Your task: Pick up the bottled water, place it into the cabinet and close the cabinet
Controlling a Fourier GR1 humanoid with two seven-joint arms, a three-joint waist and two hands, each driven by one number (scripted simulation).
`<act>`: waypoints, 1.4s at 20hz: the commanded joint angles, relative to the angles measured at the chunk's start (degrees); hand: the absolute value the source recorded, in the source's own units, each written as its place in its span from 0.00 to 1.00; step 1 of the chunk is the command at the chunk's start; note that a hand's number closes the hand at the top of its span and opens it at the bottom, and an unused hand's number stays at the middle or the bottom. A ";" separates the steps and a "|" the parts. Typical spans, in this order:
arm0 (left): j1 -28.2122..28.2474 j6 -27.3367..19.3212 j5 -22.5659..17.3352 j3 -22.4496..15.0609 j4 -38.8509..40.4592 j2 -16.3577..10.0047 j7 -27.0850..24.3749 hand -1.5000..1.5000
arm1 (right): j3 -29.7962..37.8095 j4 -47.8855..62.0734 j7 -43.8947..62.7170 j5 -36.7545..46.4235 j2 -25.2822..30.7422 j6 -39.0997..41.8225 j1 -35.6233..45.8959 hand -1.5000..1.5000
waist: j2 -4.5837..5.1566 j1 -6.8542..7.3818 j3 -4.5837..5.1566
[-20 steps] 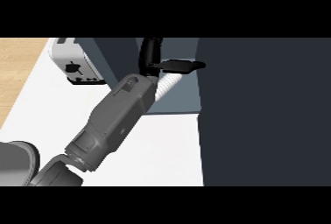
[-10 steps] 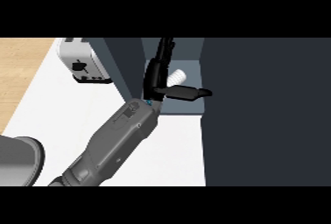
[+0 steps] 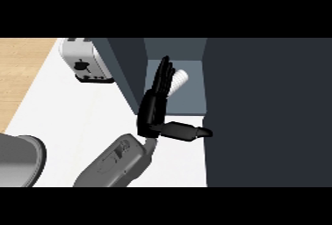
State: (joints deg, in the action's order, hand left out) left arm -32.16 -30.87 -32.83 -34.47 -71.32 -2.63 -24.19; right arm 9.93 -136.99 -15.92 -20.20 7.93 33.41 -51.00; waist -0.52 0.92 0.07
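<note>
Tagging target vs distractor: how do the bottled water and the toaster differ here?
Place: the bottled water is inside the open cabinet; the toaster stands on the counter outside it, to the left.
Visibility: the left hand, fingers straight, partly hides the bottled water; the toaster is unobstructed.
Look: the bottled water is plain white and slanted; the toaster is boxy with dark controls.
Both are pale.

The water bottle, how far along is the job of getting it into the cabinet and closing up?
Looks done: the white plastic water bottle lies tilted inside the grey-blue cabinet, with no fingers curled round it. In hand: the left hand reaches into the cabinet, fingers straight, right beside the bottle. Left to do: draw the hand out and close the cabinet, which stands open.
</note>
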 commanded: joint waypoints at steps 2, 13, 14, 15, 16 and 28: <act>11.13 -0.59 1.39 -3.44 -12.20 -3.59 0.58 0.00 | -1.19 -6.54 5.99 -0.60 2.49 -0.06 1.51 0.00 | 0.24 0.02 -0.03; 25.68 -0.24 2.16 -4.31 -28.68 -12.81 -0.11 0.00 | -14.15 -10.20 10.25 6.04 7.89 7.03 0.36 1.00 | 0.26 -0.22 0.02; 29.57 0.65 1.66 -4.49 -32.29 -16.42 0.04 0.00 | -13.65 -12.07 9.87 5.22 8.70 7.75 -2.30 1.00 | -0.01 -0.05 0.06; 30.92 0.59 1.96 -4.37 -32.26 -16.26 -1.34 0.00 | -16.53 -12.12 11.06 7.04 7.74 6.70 -0.59 1.00 | 0.14 0.02 0.08; 29.66 0.39 2.53 -4.71 -30.25 -15.01 -1.49 0.00 | -17.56 -15.03 13.06 6.64 9.19 6.71 -2.02 1.00 | 0.26 -0.52 0.13; 38.97 4.85 -0.74 1.37 -36.92 -22.07 -4.92 0.00 | -40.26 -15.51 21.19 20.73 3.71 0.80 5.00 1.00 | 0.02 -0.85 0.39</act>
State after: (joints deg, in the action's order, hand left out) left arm 4.65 -27.50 -32.71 -35.07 -108.31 -23.67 -27.18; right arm -24.30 -139.70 -1.36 -9.18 12.45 37.06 -46.43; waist -0.53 0.45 0.34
